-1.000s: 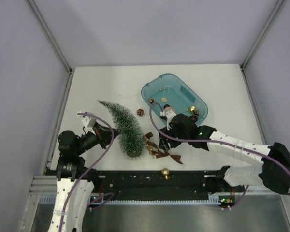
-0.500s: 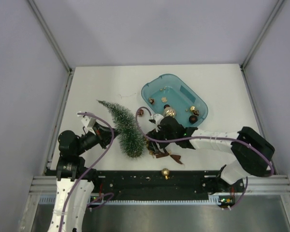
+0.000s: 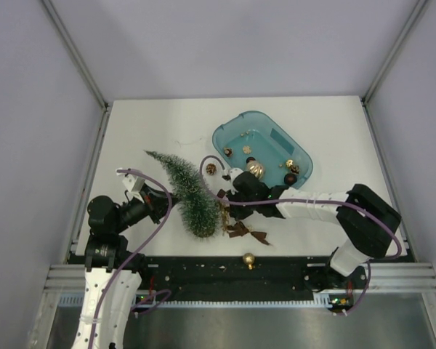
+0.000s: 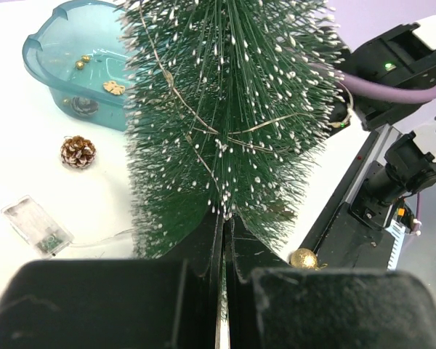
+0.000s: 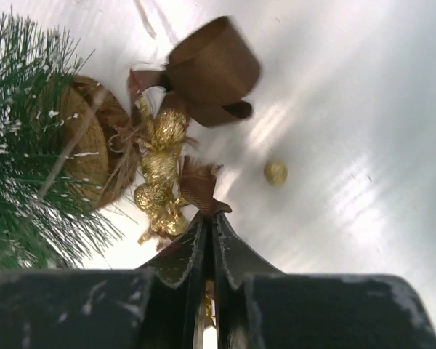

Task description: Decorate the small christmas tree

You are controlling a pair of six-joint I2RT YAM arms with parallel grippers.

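Note:
The small christmas tree (image 3: 185,193) stands upright on the white table, tip up and wooden disc base (image 5: 87,145) down. My left gripper (image 3: 166,201) is shut on the tree's bristles (image 4: 225,131) at mid-length. A cluster of gold glitter baubles (image 5: 160,171) tied with a brown ribbon bow (image 5: 211,69) lies beside the tree's base. My right gripper (image 5: 211,214) is shut on one end of the brown ribbon (image 3: 240,229). A thin wire with tiny lights runs across the tree.
A teal tray (image 3: 218,142) behind the right arm holds a large gold ball (image 3: 256,169) and small ornaments. A pine cone (image 3: 211,169) and a clear battery box (image 4: 36,227) lie on the table. One gold ball (image 3: 248,259) rests on the black rail.
My right arm has swung from the tray's near edge down to the ornament cluster by the tree's base, and its jaws have closed on the brown ribbon. The left arm has held still.

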